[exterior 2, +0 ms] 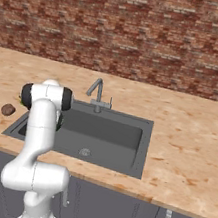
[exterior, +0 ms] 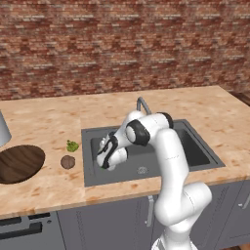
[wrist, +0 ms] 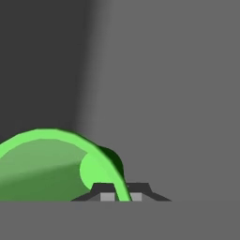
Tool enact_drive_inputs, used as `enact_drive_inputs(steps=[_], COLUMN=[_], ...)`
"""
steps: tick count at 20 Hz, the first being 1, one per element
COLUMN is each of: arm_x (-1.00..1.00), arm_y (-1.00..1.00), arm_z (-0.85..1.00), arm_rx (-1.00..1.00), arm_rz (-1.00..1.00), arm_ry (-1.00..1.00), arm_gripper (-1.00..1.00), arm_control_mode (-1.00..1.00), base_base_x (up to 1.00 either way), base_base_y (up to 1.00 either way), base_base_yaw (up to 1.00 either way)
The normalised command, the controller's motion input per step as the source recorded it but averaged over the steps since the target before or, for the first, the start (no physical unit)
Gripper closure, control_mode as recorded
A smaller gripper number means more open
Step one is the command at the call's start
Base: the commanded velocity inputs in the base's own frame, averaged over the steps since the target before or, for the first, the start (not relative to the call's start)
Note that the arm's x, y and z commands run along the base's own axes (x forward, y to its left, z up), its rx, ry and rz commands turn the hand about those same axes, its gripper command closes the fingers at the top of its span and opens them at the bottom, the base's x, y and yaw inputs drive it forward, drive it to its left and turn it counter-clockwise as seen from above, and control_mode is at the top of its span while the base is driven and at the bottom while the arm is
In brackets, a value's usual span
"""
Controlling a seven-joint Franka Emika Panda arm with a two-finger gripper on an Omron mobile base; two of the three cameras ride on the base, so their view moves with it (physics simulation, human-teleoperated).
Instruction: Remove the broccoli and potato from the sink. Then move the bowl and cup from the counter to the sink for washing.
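The jaws hang low inside the left part of the large dark grey rectangular sink (exterior: pixel 87 166), which is sunk into the light beige speckled bench (exterior: pixel 215 112). The rim of the small bright green tapered cup (wrist: pixel 42 164) sits between the jaws. The small round grey drain (exterior: pixel 142 170) lies on the sink floor to their right, and the grey metal faucet (exterior: pixel 143 104) rises behind them. Left of the jaws, outside the sink on the bench, lies the tiny yellow-green broccoli floret (exterior: pixel 72 145), with the small brown roundish potato (exterior: pixel 68 162) just in front of it. Further left rests the wide shallow dark wooden bowl (exterior: pixel 19 162), and behind it the tall pale grey-white vessel (exterior: pixel 2 129)
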Motion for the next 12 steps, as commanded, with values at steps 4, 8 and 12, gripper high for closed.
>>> enact_drive_inputs(steps=[4,8,12], arm_x=[0.31,0.32,0.32], arm_y=[0.07,0.04,0.00], arm_z=[-0.17,-0.17,-0.14], arm_rx=[0.00,0.00,0.00], arm_rz=[0.01,0.02,0.07], arm_ry=[0.00,0.06,0.11], arm_gripper=[1.00,1.00,1.00], arm_control_mode=[-1.00,-1.00,-1.00], base_base_x=[0.00,0.00,0.00], base_base_y=[0.00,0.00,0.00], base_base_yaw=[0.00,0.00,0.00])
